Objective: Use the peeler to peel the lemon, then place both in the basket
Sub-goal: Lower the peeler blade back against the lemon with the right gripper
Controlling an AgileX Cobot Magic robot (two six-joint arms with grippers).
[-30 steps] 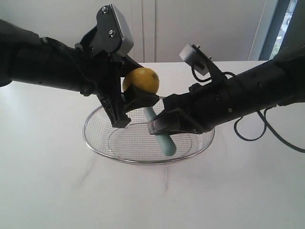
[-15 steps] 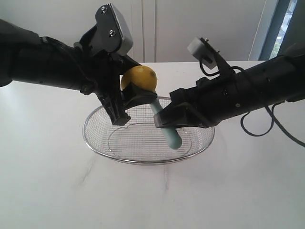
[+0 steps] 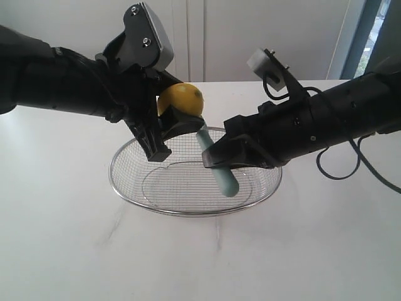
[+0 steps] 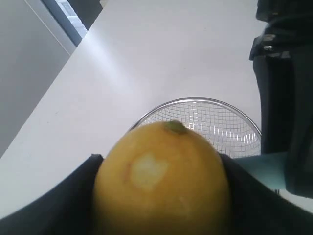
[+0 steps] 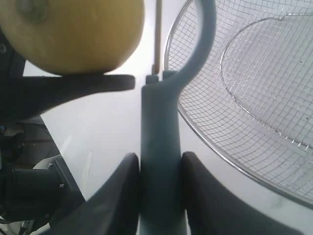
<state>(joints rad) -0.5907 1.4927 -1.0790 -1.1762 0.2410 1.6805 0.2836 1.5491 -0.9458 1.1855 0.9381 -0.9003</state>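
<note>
The lemon (image 3: 180,100) is clamped between the fingers of the left end effector (image 3: 178,138) and held in the air above the far rim of the basket (image 3: 194,214); a pale patch (image 4: 146,169) shows on its yellow skin in the left wrist view. The peeler (image 3: 220,172) is gripped by its teal handle in the closed right end effector (image 3: 216,158), tilted, with its blade head up just beside the lemon; whether blade and lemon touch cannot be determined; the handle's lower end hangs over the basket's mesh. The basket rests on the white worktop (image 3: 75,251) beneath both end effectors.
</note>
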